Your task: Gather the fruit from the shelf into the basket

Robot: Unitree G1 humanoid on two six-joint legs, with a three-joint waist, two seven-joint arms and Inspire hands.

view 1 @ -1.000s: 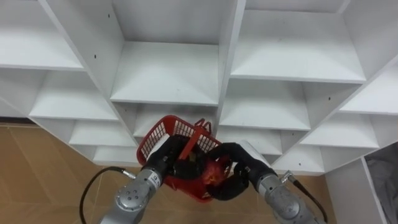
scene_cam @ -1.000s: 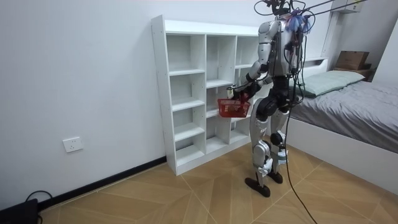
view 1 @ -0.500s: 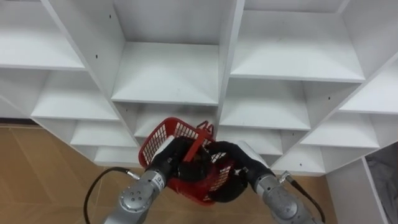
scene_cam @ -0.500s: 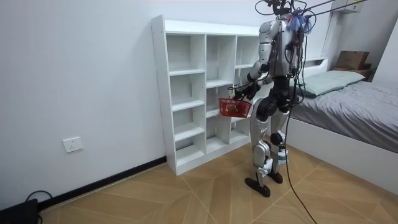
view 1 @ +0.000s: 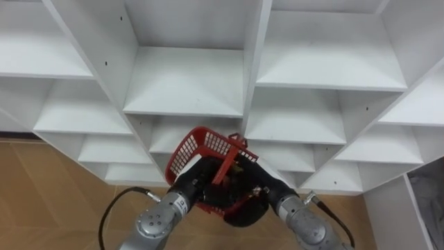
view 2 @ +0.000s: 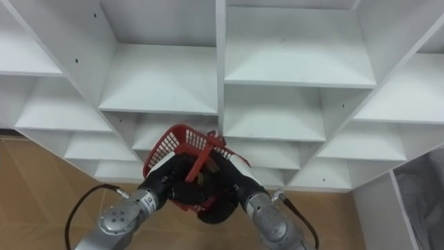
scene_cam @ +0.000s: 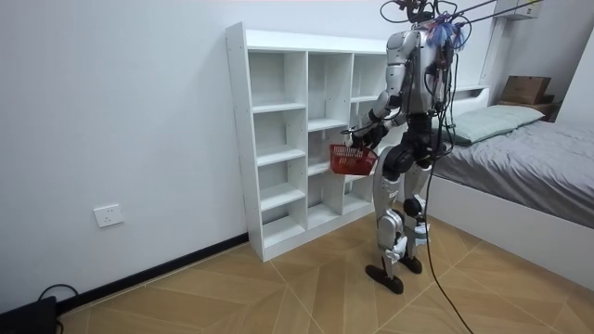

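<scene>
Basket [view 1: 208, 148]: red, mesh-walled, held up in front of the robot by the left hand, before the closet's lower middle compartments and not resting on any shelf; looks tilted rather than level.
Handle [view 1: 226, 165]: red bar crossing the basket's mouth, running between the two hands.
Contents: too dark inside and half covered by the hands; cannot tell whether any fruit lies in there.
Left hand [view 1: 196, 182]: dark, coming in from the lower left, fingers closed on the basket's handle, gripping it.
Right hand [view 1: 251, 196]: dark, coming in from the lower right, fingers open at the basket's right side, not clasping it.
Closet [view 1: 184, 90]: white open shelving, upright dividers and flat boards forming rows of compartments; basket just in front of it, apart from the boards.
Floor [view 1: 41, 191]: wood, herringbone pattern, seen below the lowest shelves.
Stance: upright on both feet, facing the closet at its end toward the room view's right, arms bent forward at about waist height with the basket [scene_cam: 351, 163] between body and shelves.
Bed [scene_cam: 520, 153]: grey cover, behind the robot on the room view's right.
Wall socket [scene_cam: 108, 215]: low on the white wall, well apart from the closet on the room view's left.
</scene>
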